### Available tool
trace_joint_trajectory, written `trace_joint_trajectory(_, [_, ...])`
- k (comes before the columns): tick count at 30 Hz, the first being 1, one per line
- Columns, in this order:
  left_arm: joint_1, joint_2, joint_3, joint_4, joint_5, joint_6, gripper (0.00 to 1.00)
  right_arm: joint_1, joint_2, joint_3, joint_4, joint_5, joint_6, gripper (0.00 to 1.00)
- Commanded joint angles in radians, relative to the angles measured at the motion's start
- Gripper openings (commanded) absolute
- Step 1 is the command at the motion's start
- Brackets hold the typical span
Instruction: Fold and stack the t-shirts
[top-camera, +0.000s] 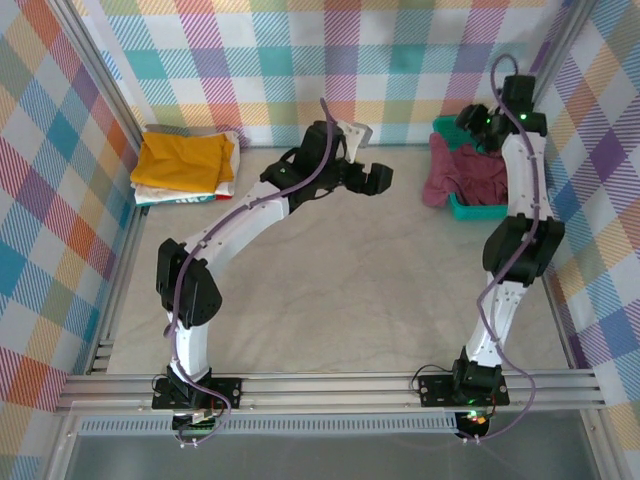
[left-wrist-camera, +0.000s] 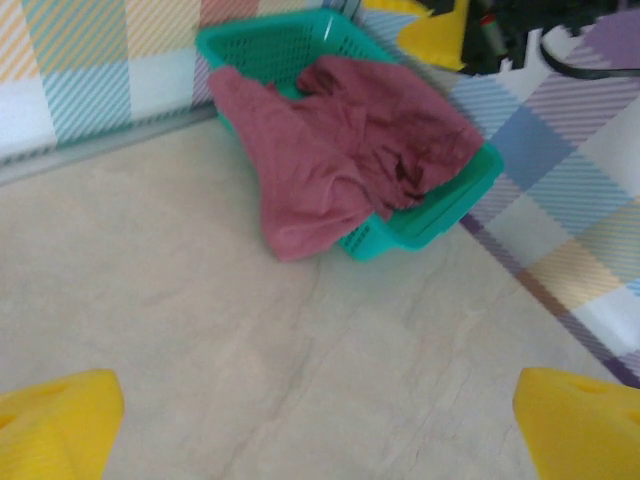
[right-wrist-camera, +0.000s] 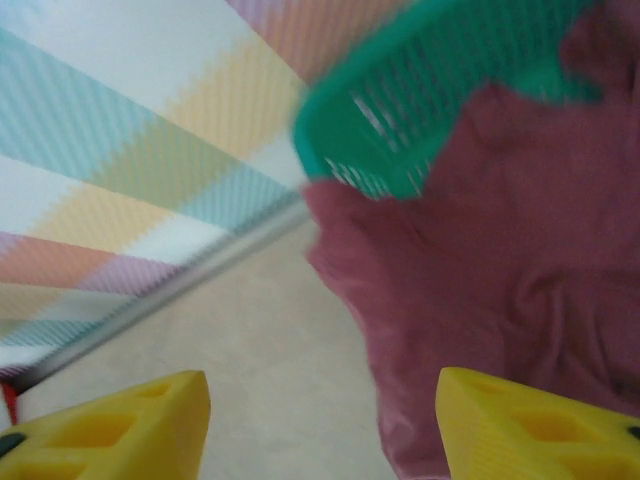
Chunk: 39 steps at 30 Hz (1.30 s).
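A maroon t-shirt (top-camera: 458, 172) lies crumpled in a teal mesh basket (top-camera: 482, 211) at the back right and spills over its left rim onto the table. In the left wrist view the shirt (left-wrist-camera: 340, 150) hangs over the basket (left-wrist-camera: 280, 45) ahead of my left gripper (left-wrist-camera: 320, 425), whose yellow fingers (left-wrist-camera: 60, 425) stand wide apart over bare table. My left gripper (top-camera: 376, 178) hovers mid-table, left of the basket. Above the basket's back corner, my right gripper (top-camera: 476, 122) is open (right-wrist-camera: 325, 425); the shirt (right-wrist-camera: 500, 280) hangs beside its right finger (right-wrist-camera: 530, 425), not pinched. Folded mustard and white t-shirts (top-camera: 186, 162) are stacked at the back left.
Checked cloth walls close in the table on three sides, with a metal rail (top-camera: 330, 390) along the near edge. The basket rim (right-wrist-camera: 420, 110) is close in front of the right wrist camera. The beige table surface (top-camera: 330, 290) stretches between the arms.
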Motion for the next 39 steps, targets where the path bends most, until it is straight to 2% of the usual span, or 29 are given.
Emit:
trace_joint_trajectory(1, [-0.002,0.006,-0.031,-0.010,-0.017,0.010,1.00,0.006,0.038,-0.015,-0.081,-0.026,-0.027,0.66])
trace_joint_trajectory(10, [-0.002,0.029,-0.041,-0.023,-0.021,0.008,1.00,0.012,0.128,-0.031,-0.112,-0.042,-0.094,0.73])
trace_joint_trajectory(12, [-0.002,0.036,-0.037,-0.033,-0.030,0.001,1.00,0.011,0.140,-0.040,-0.106,-0.064,-0.094,0.70])
trace_joint_trajectory(24, [-0.002,0.050,-0.038,-0.042,-0.035,-0.010,1.00,0.009,0.137,-0.024,-0.085,-0.064,-0.071,0.15])
trace_joint_trajectory(28, [-0.002,0.050,-0.038,-0.043,-0.038,-0.010,1.00,0.007,0.118,-0.043,-0.065,-0.064,-0.067,0.02])
trace_joint_trajectory(39, [-0.001,0.017,-0.073,-0.017,-0.069,-0.013,1.00,0.001,-0.027,-0.150,-0.006,-0.058,-0.059,0.00])
